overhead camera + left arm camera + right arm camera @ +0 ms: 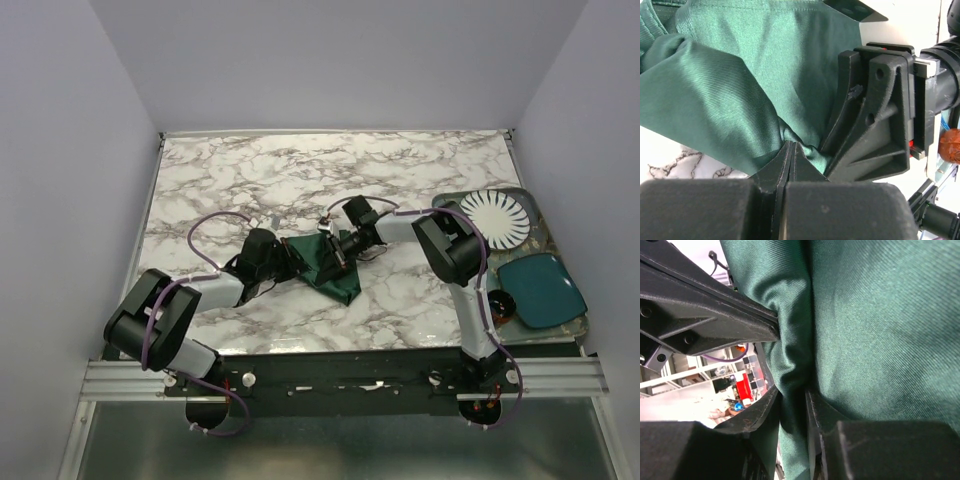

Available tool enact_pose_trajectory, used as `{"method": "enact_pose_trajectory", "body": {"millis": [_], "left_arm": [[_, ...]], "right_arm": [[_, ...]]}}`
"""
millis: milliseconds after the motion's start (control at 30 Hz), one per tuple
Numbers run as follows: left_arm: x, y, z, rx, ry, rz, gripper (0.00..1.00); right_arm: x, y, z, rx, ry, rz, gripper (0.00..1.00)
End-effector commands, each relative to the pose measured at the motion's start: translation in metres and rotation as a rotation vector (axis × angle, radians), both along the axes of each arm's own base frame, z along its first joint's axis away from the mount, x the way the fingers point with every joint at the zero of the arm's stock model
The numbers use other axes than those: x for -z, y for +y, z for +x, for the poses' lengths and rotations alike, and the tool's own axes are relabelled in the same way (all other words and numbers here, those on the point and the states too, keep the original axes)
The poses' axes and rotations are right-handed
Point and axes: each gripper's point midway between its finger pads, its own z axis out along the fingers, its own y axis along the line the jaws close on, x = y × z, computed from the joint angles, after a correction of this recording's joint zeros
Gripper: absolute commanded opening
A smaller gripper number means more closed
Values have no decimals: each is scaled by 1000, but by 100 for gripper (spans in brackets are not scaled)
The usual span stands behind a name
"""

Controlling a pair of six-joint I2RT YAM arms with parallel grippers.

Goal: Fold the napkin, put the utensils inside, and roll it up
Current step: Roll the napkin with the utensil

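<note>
The dark green napkin [330, 270] lies bunched on the marble table [300, 180] between my two grippers. My left gripper [292, 262] comes in from the left and is shut on a fold of the napkin [740, 100]; its fingertips [785, 165] pinch the cloth tight. My right gripper [336, 250] meets it from the right. Its fingers [812, 410] stand a little apart, and a loose fold of napkin [880, 320] runs between them. The gripper's own dark cable pokes out under the right wrist.
A tray [530, 195] sits at the table's right edge. It holds a white ribbed plate [495, 220], a teal dish [540, 290] and a small dark bowl [500, 303]. The right gripper's body [875, 115] is very close to my left fingers.
</note>
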Motion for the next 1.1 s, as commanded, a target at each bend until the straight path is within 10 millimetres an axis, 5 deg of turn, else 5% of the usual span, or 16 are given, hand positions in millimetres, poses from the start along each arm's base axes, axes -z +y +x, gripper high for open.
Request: {"method": "enact_pose_trajectory", "body": {"millis": [0,133,300,500,567,600,633,800,1067], "left_arm": [[32,21,-2,-70,46,108,0],[49,27,-7,-85,93,137,0],[53,28,-9,-84,109,145,0],[55,25,-9,-75,121,143,0],[54,25,-9,-72,123,143,0],[52,23,-8,-70,118,138,0],[53,23,-7,-69,123,138,0],[50,21,-6,-67,129,130,0],[52,21,-6,-65,137,130,0]], "right_arm": [[-1,-7,7,21,-52,-96,37],[-10,-12,18,28,-147,-169,47],[-52,-23,38,34,-335,-244,61],[-80,-38,51,39,-635,-387,67],[-74,-46,49,57,-743,-451,68],[-77,-29,49,56,-841,-416,68],[-54,-36,36,35,-868,-457,68],[-48,-25,43,83,-1250,-591,68],[-26,-17,30,20,-1339,-608,67]]}}
